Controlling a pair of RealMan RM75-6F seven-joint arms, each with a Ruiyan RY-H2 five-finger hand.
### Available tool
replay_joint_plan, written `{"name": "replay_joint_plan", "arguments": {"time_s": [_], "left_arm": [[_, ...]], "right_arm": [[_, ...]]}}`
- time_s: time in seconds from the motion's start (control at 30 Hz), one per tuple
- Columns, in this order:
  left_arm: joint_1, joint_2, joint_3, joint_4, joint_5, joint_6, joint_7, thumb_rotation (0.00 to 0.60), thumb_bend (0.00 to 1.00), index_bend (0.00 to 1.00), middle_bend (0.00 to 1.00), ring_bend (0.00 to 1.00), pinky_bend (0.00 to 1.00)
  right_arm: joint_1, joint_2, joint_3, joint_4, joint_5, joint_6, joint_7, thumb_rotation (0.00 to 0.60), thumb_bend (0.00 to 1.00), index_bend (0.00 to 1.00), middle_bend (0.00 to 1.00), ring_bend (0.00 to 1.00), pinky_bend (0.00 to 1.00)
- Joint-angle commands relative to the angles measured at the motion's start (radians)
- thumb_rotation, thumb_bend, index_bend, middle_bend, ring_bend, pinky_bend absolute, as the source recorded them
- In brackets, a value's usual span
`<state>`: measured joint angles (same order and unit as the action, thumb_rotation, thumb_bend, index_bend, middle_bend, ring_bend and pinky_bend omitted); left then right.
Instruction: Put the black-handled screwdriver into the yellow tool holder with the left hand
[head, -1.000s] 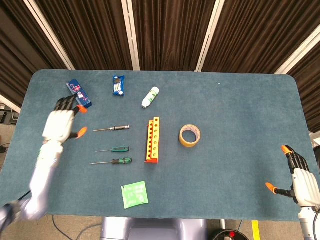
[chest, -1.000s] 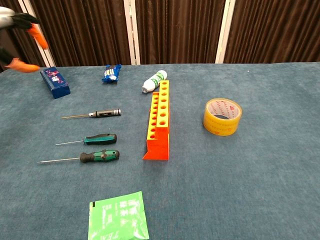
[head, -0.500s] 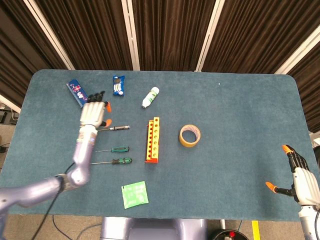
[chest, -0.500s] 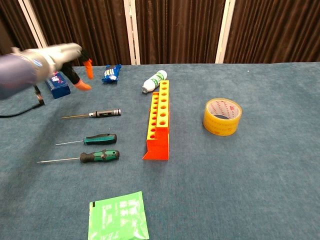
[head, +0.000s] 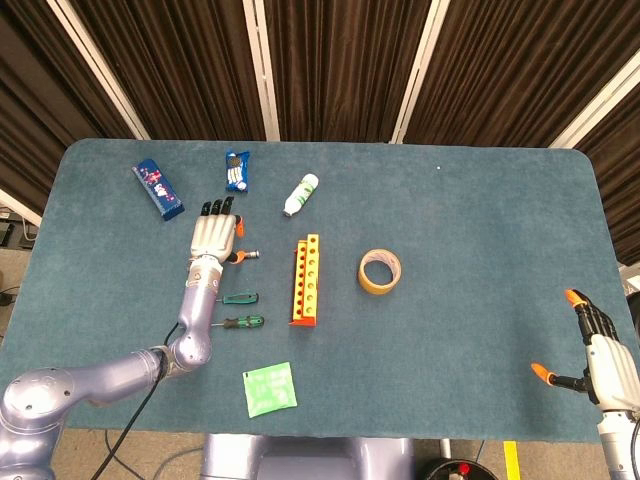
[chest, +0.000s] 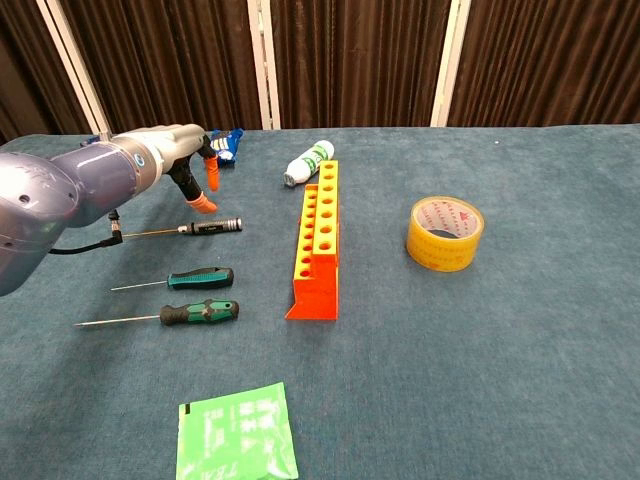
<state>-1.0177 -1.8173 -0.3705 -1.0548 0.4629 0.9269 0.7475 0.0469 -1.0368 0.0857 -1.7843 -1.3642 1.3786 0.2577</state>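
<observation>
The black-handled screwdriver (chest: 196, 228) lies flat on the blue cloth, handle toward the yellow tool holder (chest: 318, 236); in the head view only its handle end (head: 246, 255) shows past my hand. My left hand (head: 214, 234) hovers open just above the screwdriver, fingers spread, palm down; in the chest view the left hand (chest: 195, 170) hangs over the shaft with nothing in it. The holder (head: 308, 279) stands to the right of the tools. My right hand (head: 600, 356) hovers open at the table's near right corner.
Two green-handled screwdrivers (chest: 200, 277) (chest: 196, 313) lie nearer than the black one. A green packet (chest: 237, 433), a tape roll (chest: 444, 232), a white bottle (chest: 308, 162), a blue snack pack (chest: 224, 146) and a blue box (head: 158, 188) are spread around the table (chest: 520, 380).
My left hand has swept from the far left edge, past the blue box, rightward to above the black-handled screwdriver. The right hand and all objects have stayed put.
</observation>
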Motion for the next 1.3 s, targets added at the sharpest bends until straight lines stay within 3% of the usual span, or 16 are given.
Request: {"name": "replay_joint_plan", "arguments": {"time_s": [0.03,0.4,1.0,1.1,1.23,1.3], "left_arm": [[-0.007,-0.015,0.005,0.018,-0.012,-0.002,0.010,0.600,0.23,0.46,0.00,0.00,0.00],[-0.028,-0.081,0.022,0.101,-0.003,-0.033,0.019,0.600,0.23,0.48,0.00,0.00,0.00],[-0.043,-0.159,0.006,0.241,0.016,-0.093,0.002,0.600,0.24,0.49,0.00,0.00,0.00],[-0.041,-0.163,-0.002,0.245,0.024,-0.098,-0.012,0.600,0.31,0.50,0.00,0.00,0.00],[-0.039,-0.162,-0.009,0.237,0.037,-0.096,-0.030,0.600,0.51,0.55,0.02,0.00,0.00],[-0.035,-0.154,-0.020,0.214,0.059,-0.086,-0.061,0.600,0.56,0.57,0.03,0.00,0.00]], "right_arm": [[0.000,0.000,0.000,0.000,0.000,0.001,0.001,0.600,0.06,0.00,0.00,0.00,0.00],[-0.002,0.000,0.002,0.000,0.000,0.002,0.004,0.600,0.06,0.00,0.00,0.00,0.00],[-0.004,0.001,0.002,-0.005,0.003,0.002,0.010,0.600,0.06,0.00,0.00,0.00,0.00],[-0.004,0.000,0.003,-0.005,0.002,0.004,0.007,0.600,0.06,0.00,0.00,0.00,0.00],[-0.005,-0.001,0.003,-0.005,0.003,0.005,0.006,0.600,0.06,0.00,0.00,0.00,0.00],[-0.005,-0.002,0.004,-0.004,0.004,0.006,0.005,0.600,0.06,0.00,0.00,0.00,0.00]]}}
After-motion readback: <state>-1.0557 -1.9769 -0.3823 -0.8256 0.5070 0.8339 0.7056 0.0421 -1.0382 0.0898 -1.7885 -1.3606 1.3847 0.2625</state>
